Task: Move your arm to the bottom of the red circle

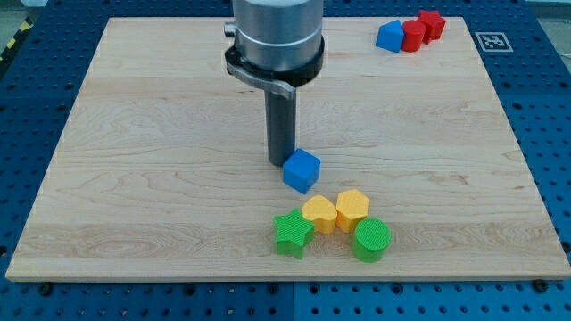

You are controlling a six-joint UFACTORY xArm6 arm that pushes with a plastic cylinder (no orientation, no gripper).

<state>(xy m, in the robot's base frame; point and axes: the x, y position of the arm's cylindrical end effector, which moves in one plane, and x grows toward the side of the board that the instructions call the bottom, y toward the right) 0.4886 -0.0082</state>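
The red circle is a short red cylinder at the view's top right, between a blue block on its left and a red star-like block on its right; the three touch. My tip rests on the board near the middle, far to the left of and below the red circle. It stands right beside the upper left of a blue cube.
Below the blue cube lies a cluster: a green star, a yellow heart-like block, a yellow hexagon and a green circle. The wooden board sits on a blue perforated table, with a marker tag at the top right.
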